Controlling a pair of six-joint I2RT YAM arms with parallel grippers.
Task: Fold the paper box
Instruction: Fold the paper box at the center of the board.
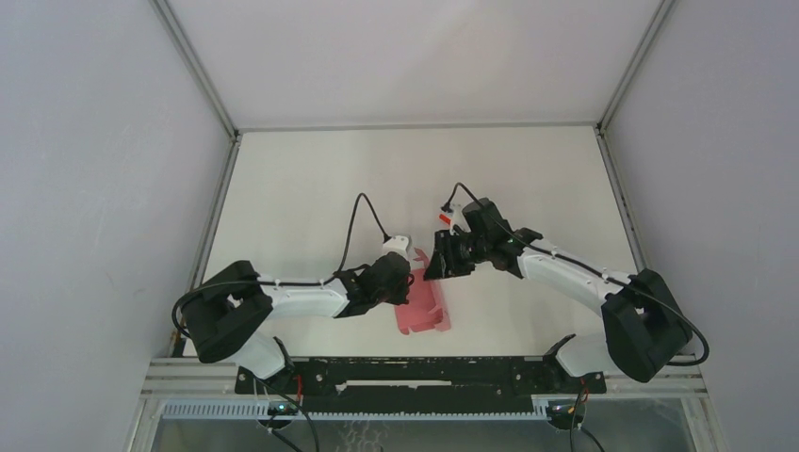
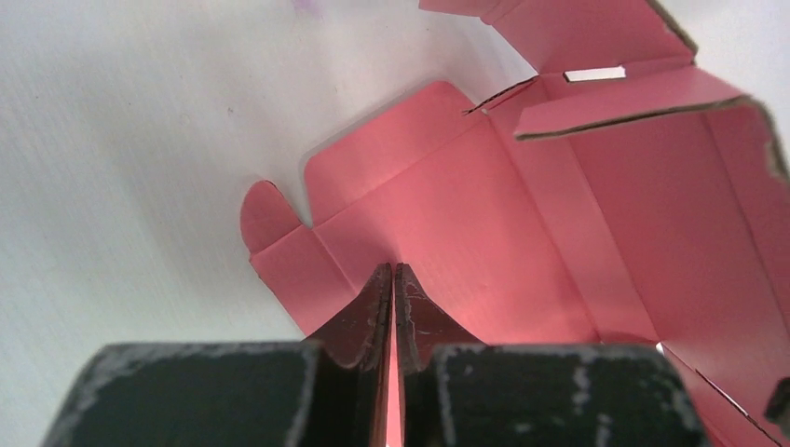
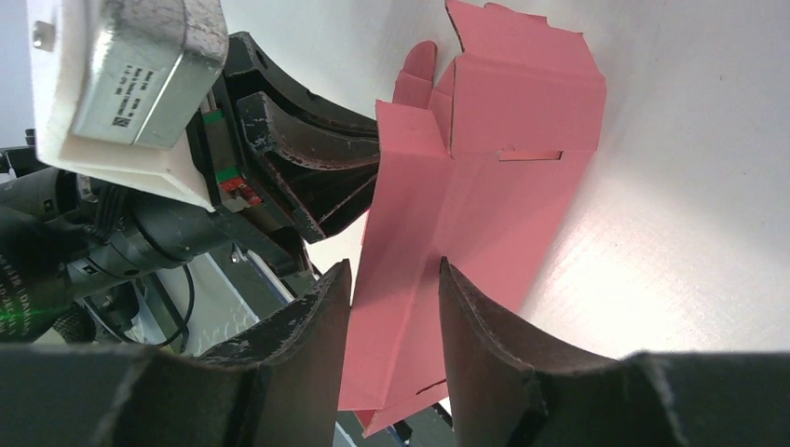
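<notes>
In the top view, the paper box [image 1: 424,311] sits partly raised on the table [image 1: 311,188], toward 6 o'clock of its middle. The left gripper [image 1: 409,282] meets it from 10 o'clock and the right gripper [image 1: 436,271] from 2 o'clock.

The left wrist view shows the left gripper's fingers pressed together over a flat pink panel.

In the right wrist view, the right gripper's fingers stand apart, straddling an upright panel without clearly pinching it. The step in hand looks like raising a side wall. Next, the right gripper likely needs to close and crease along the fold while the left anchors.
</notes>
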